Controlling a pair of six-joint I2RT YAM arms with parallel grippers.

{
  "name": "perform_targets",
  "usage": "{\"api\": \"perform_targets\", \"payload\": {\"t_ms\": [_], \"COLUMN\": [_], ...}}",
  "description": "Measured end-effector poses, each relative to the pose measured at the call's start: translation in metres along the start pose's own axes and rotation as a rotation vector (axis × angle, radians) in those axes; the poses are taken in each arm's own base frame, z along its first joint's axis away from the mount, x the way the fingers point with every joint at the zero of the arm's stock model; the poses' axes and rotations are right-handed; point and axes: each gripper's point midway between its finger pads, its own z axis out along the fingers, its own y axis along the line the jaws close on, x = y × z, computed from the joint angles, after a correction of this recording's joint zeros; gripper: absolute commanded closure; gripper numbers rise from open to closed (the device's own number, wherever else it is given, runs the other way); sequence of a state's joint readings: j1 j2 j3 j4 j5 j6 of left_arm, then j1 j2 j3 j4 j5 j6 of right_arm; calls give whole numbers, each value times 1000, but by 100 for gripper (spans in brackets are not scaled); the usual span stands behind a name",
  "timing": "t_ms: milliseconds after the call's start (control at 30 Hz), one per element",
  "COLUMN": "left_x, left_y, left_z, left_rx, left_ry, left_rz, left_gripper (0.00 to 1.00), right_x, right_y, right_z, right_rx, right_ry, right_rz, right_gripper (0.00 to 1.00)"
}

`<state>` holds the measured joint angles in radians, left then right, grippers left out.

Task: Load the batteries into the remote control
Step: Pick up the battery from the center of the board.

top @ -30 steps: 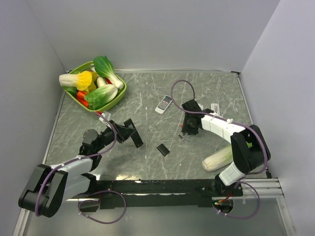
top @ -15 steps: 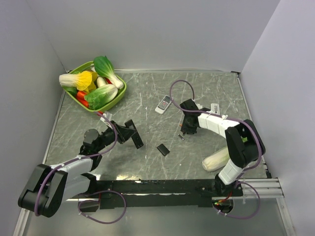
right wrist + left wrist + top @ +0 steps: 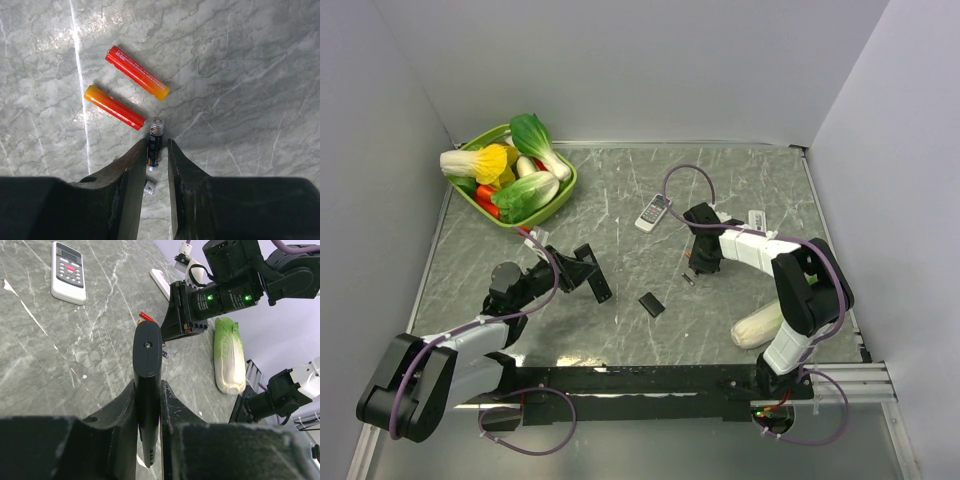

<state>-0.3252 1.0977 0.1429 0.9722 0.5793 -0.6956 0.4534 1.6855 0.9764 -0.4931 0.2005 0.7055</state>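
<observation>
Two-finger pinch across the mid-barrel advised: light, rigid, slick, apt to roll. Slim dark battery (image 3: 154, 142), silvery-capped, flat on the bench (image 3: 240, 60) between the right fingers (image 3: 125, 185); cannot tell whether gripped yet. Just far-left, orange-red batteries (image 3: 137, 72). Left fingers (image 3: 117, 415) clenched on the black remote (image 3: 147, 370).

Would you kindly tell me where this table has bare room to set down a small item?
The grey marble tabletop is bare at its far right corner, beyond the white remote control, and between that remote and the green vegetable basket. Crowded: around the right end effector and the orange-red batteries.
</observation>
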Motion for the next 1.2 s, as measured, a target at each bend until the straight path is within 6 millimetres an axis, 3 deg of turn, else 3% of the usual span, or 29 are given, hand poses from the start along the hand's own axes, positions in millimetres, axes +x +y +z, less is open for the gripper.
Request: {"api": "perform_targets", "payload": {"t_ms": [467, 733, 867, 1000, 1200], "left_x": [3, 3, -2, -7, -5], "left_y": [0, -1, -5, -7, -5], "left_z": [0, 0, 1, 4, 9], "left_rx": [-3, 0, 16, 31, 40], "left_ry": [10, 9, -10, -35, -44], "left_rz": [-6, -5, -6, -33, -125], "left_gripper": [99, 99, 99, 99, 99], "right_x": [-9, -9, -6, -9, -25], "right_y": [-11, -13, -17, -18, 31], "right_z": [3, 3, -1, -23, -87], "right_rx": [8, 7, -5, -36, -208], "right_ry": [2, -3, -24, -95, -331], "right_rz": [13, -9, -33, -102, -274], "right_gripper": [73, 96, 100, 100, 100]}}
